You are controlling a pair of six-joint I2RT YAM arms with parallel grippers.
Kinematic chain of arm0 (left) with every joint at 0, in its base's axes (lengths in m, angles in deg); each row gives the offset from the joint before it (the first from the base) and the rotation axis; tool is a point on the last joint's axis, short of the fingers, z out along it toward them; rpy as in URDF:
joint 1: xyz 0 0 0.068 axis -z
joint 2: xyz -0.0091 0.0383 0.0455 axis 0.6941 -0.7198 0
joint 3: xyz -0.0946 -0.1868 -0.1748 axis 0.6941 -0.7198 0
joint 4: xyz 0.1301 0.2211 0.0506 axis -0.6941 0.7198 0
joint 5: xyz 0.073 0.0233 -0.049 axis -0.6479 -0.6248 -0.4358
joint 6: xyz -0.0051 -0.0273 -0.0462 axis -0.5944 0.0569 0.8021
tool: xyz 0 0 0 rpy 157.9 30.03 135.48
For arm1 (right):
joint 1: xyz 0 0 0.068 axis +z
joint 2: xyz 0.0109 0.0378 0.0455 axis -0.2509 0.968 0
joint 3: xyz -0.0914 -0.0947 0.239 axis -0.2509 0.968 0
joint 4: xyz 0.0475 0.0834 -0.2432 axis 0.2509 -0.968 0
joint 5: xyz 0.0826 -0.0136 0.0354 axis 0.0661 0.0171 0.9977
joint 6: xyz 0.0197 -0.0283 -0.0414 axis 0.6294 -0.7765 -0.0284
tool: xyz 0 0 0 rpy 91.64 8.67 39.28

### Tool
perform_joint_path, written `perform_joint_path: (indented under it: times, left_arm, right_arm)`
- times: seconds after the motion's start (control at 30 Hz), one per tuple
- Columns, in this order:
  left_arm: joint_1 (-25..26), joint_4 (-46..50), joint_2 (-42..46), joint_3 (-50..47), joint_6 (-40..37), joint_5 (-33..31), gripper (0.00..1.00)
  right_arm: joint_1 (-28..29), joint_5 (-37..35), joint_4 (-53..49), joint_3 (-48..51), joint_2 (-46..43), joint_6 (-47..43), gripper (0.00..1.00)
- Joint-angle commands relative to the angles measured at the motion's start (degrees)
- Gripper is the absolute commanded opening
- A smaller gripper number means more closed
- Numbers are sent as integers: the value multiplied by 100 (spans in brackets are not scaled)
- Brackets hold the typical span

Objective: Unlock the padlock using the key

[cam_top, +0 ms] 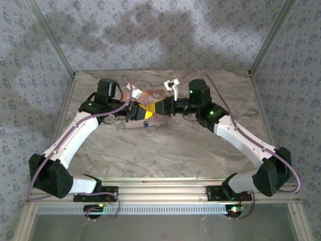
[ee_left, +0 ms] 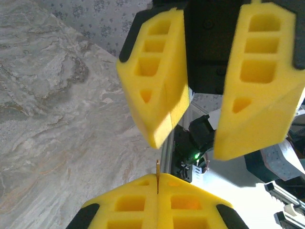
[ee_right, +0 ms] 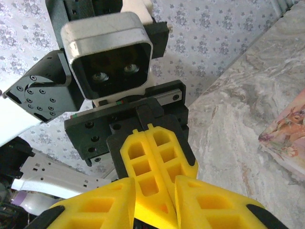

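At the far middle of the marbled table (cam_top: 175,150), both arms meet fingertip to fingertip above a pink box (cam_top: 152,95).

Left side: the left gripper (ee_left: 157,183) has its yellow pads pressed fully together. They pinch a thin brass-coloured blade, the key (ee_left: 157,172), which stands out from the seam toward the opposing fingers. Key tip and those fingers are near but apart.

Centre: in the overhead view a tiny blue speck, taken as the padlock (cam_top: 146,123), lies just on the near side of the joined grippers, by the near edge of the pink box. It is too small to make out its shackle or keyhole, and whether it rests on the table or the box cannot be told. It sits in neither gripper.

Right side: the right gripper (ee_left: 190,143) has its jaws moderately apart. From its own wrist view the left gripper's closed fingertips sit in that gap. Contact cannot be confirmed.
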Motion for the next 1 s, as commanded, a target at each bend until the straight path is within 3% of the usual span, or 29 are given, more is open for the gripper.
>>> perform_joint_path:
  times: [0.0,0.5,0.7,0.97]
  left_arm:
    - [24,159,-5,217,-200,285,0]
    - [-35,230,-110,355,-294,532,0]
    - [-82,254,-148,375,-307,567,0]
    - [-81,268,-308,462,-111,456,0]
  right_arm:
    - [22,213,59,-162,89,19,26]
    - [-74,681,-77,-83,198,36,21]
    - [-118,684,66,207,147,88,0]
    - [-127,534,29,219,133,45,0]
